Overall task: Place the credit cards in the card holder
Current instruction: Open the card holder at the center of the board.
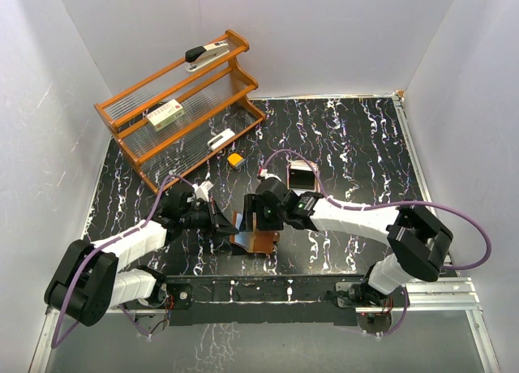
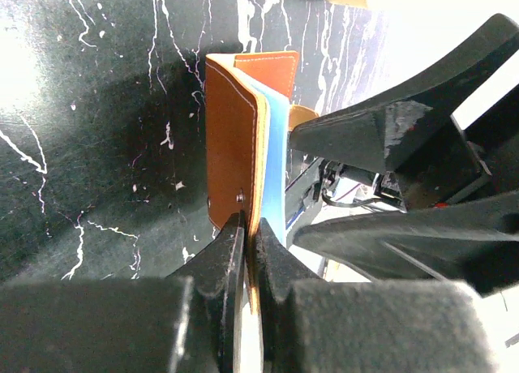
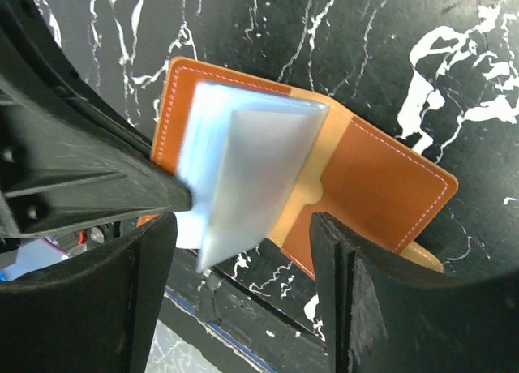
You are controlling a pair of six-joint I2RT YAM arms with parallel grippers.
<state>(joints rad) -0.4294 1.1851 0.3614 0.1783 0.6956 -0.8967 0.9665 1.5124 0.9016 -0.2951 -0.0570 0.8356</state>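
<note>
The card holder [image 3: 381, 178] is held open above the black marbled table, a brown leather wallet near the front edge [image 1: 258, 239]. My left gripper [image 2: 250, 227] is shut on the edge of one of its flaps [image 2: 231, 130]. A light blue credit card [image 3: 199, 138] sits against the inner pocket and shows edge-on in the left wrist view [image 2: 274, 146]. A silvery credit card [image 3: 259, 170] leans tilted and blurred over it, one corner past the wallet's edge. My right gripper [image 3: 243, 227] is open around that card, neither finger touching it. In the top view the two grippers meet over the wallet, left [image 1: 223, 219] and right [image 1: 253, 215].
A wooden shelf rack [image 1: 178, 105] stands at the back left with a stapler [image 1: 207, 55] and a small box [image 1: 165, 113] on it. A yellow-orange block [image 1: 235, 159] and a small black square object [image 1: 302, 176] lie behind the grippers. White walls enclose the table.
</note>
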